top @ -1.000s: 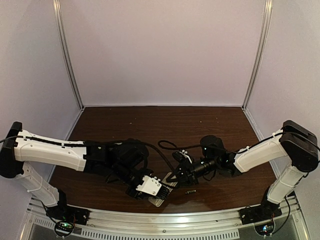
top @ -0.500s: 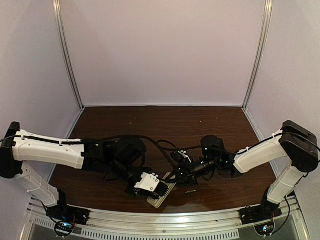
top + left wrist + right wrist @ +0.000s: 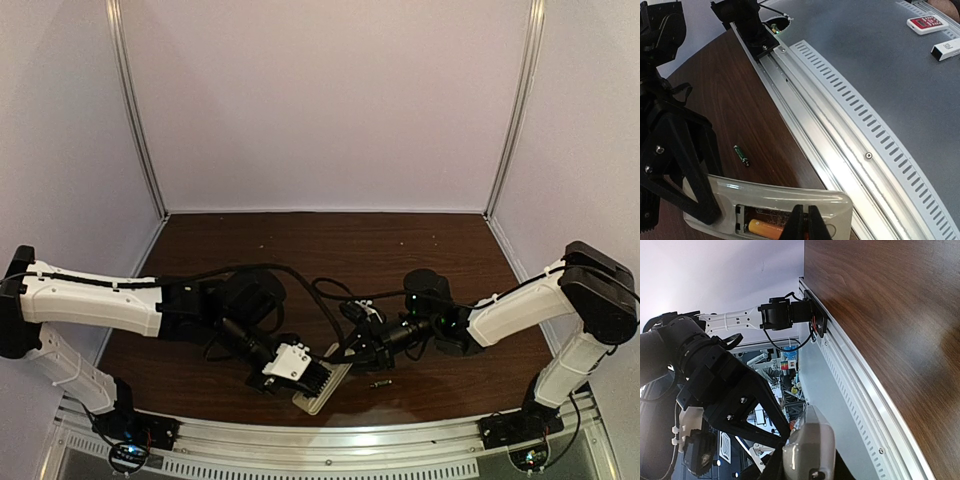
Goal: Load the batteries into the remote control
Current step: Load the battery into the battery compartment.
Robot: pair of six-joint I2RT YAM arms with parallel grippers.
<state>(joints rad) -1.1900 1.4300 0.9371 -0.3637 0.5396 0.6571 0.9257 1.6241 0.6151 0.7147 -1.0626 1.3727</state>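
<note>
While right jaws clamp the remote control [image 3: 790, 194], left jaws stand closed.

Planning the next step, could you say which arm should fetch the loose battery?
Probably left: the left pincer holds nothing, near the loose battery; the right pincer clamps the remote control.

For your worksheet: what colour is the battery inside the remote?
Orange battery in remote; left wrist view.

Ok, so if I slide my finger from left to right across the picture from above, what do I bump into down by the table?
left arm → remote control → dark battery lying loose on the table → right arm
</note>
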